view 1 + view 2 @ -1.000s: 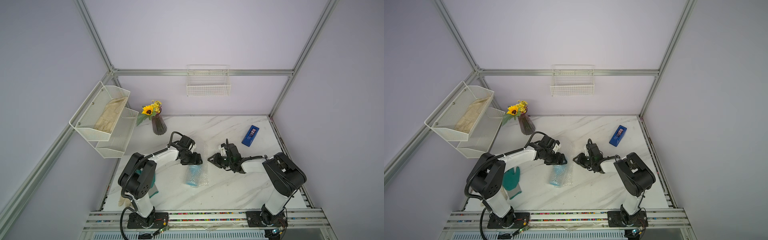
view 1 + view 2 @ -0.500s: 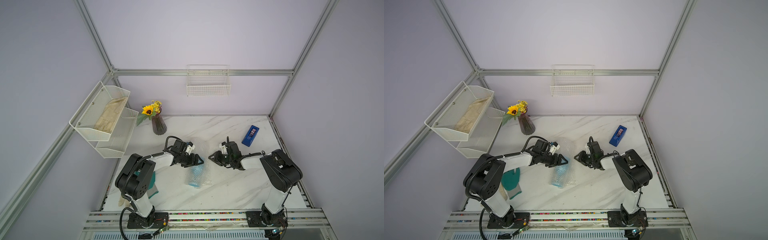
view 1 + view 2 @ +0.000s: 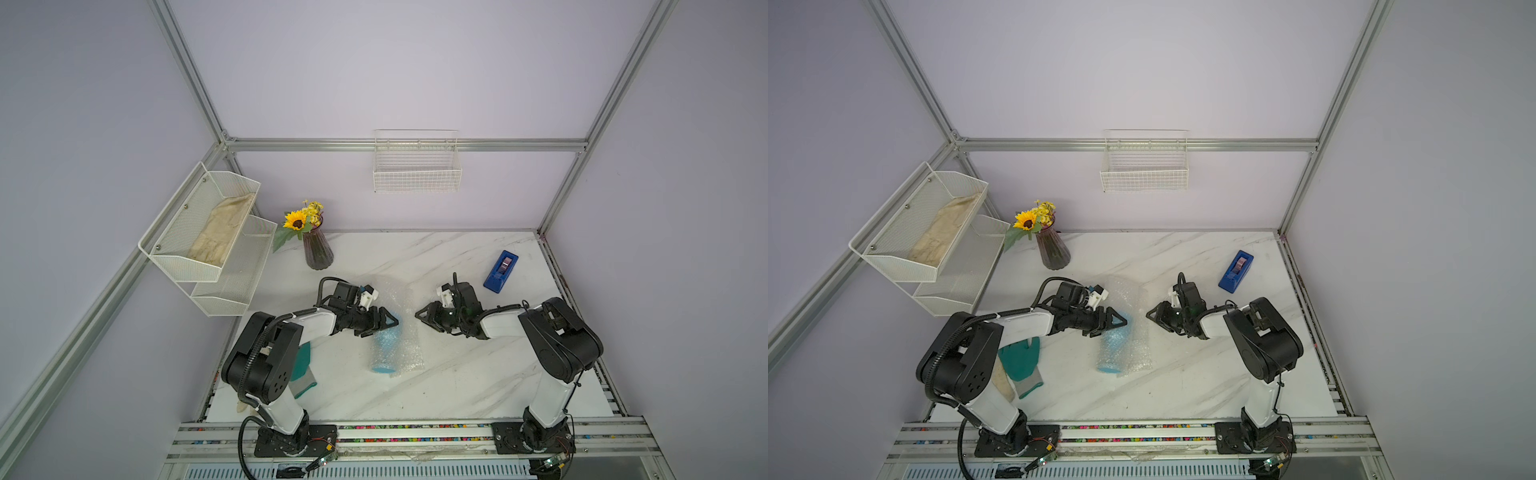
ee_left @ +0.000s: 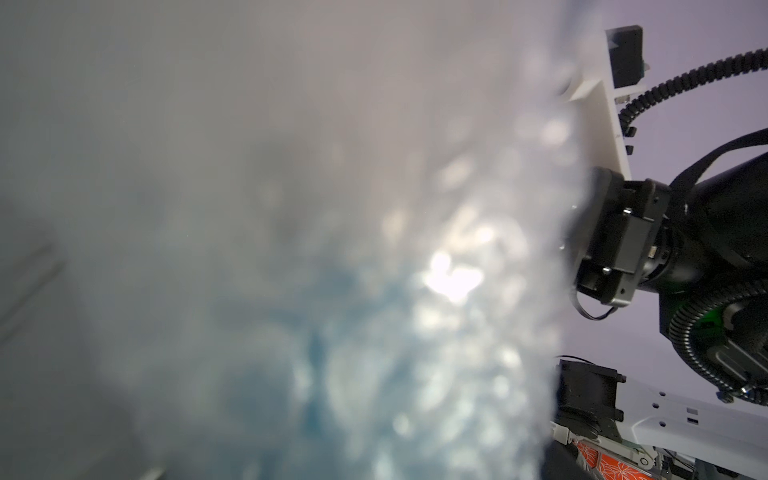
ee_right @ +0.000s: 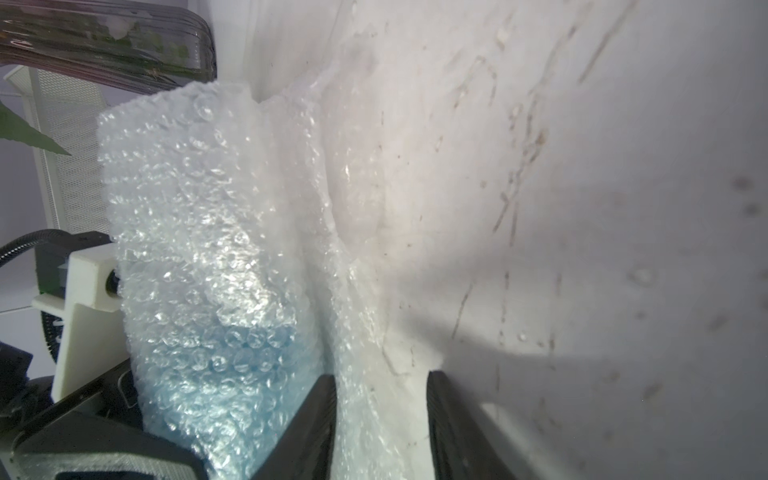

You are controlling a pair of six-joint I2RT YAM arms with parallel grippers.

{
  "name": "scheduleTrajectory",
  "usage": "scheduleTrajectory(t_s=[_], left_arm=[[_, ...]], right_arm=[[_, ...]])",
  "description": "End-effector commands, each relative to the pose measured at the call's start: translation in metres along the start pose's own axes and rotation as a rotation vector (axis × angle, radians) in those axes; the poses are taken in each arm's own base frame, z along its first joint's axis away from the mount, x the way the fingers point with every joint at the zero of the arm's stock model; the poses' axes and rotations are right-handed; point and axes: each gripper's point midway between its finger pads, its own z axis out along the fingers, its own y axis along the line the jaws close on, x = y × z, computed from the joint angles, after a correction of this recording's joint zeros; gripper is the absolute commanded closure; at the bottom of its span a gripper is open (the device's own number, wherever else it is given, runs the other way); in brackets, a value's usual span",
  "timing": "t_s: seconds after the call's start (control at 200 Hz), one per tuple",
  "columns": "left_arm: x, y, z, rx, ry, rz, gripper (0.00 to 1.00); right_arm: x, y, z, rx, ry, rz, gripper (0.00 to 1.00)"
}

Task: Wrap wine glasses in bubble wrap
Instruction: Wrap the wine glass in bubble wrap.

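At bench centre the light-blue goblet lies along 6–12 o'clock, rolled in bubble wrap. At its 12 o'clock end the left fingers are spread wide; whether they grip is unclear. At 3 o'clock the right fingers stand partly open, astride the wrap's loose edge.

Left pincer turned, at about the same height as before, against the bubble wrap.
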Motion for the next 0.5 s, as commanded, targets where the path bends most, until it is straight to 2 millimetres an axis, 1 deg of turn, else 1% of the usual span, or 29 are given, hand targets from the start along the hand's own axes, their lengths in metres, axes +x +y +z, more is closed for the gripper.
scheduleTrajectory(t_s=[0.0, 0.095, 0.18, 0.365, 0.495], left_arm=[[0.008, 0.001, -0.011, 0.020, -0.001, -0.005, 0.33], [0.007, 0.003, -0.014, 0.033, -0.004, -0.016, 0.33], [0.007, 0.005, -0.016, 0.033, -0.007, -0.021, 0.34], [0.010, 0.012, -0.016, 0.025, 0.001, -0.034, 0.34], [0.009, 0.011, -0.017, 0.030, -0.001, -0.028, 0.34]], right_arm=[[0.007, -0.007, 0.011, 0.014, 0.034, 0.027, 0.58], [0.014, -0.003, 0.019, 0.005, 0.070, 0.027, 0.58], [0.018, -0.006, 0.025, 0.032, 0.089, 0.024, 0.57], [0.022, -0.012, 0.031, 0.117, 0.099, 0.004, 0.56], [0.024, -0.015, 0.034, 0.185, 0.087, -0.022, 0.54]])
